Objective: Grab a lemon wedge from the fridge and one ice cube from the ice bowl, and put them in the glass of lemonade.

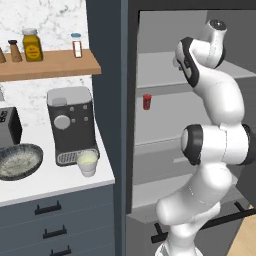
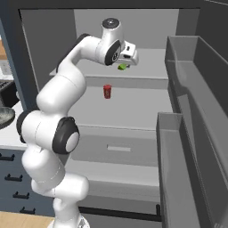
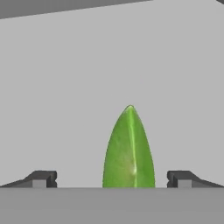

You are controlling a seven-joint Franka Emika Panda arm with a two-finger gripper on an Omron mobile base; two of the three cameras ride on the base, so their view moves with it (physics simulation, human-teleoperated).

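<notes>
My jaws (image 3: 111,178) stand wide open, empty, either side of the lemon wedge (image 3: 129,151) on a fridge (image 2: 133,111) shelf; nothing grasped yet, ice bowl (image 1: 19,161) and glass of lemonade (image 1: 87,163) untouched beside the fridge.

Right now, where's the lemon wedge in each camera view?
Left base view: not visible; the arm stands in front of the upper fridge shelf.
Right base view: lemon wedge on the upper shelf, just under the gripper.
Hand view: bottom centre, between the open fingertips.
Shared landmark: red can.
</notes>
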